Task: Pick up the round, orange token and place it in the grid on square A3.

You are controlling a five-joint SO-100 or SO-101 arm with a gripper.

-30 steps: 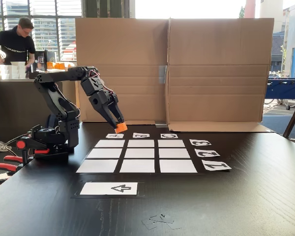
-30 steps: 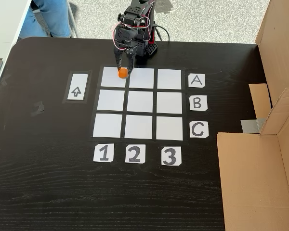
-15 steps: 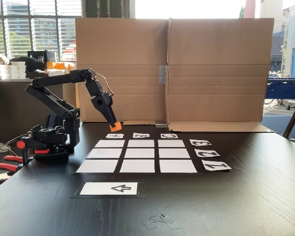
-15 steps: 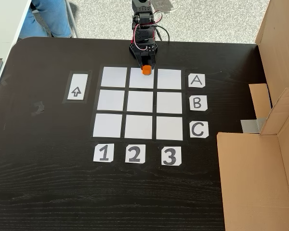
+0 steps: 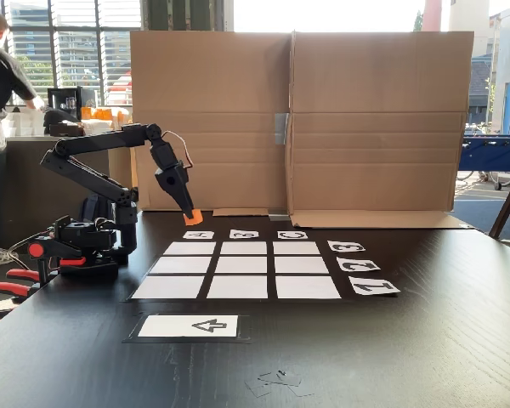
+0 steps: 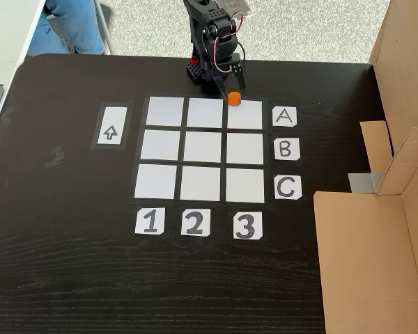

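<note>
We see the token (image 6: 233,99) pinched in the closed gripper (image 6: 233,96), held at the far edge of square A3 (image 6: 245,114), the grid's (image 5: 236,272) corner cell nearest label A (image 6: 283,116). In a fixed view the token (image 5: 193,218) hangs above the table (image 5: 425,340). The fingers hide its upper part.

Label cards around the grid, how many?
6. In the top-down fixed view, A, B and C run down the grid's right side; 1, 2 and 3 sit below it. None look hidden.
</note>
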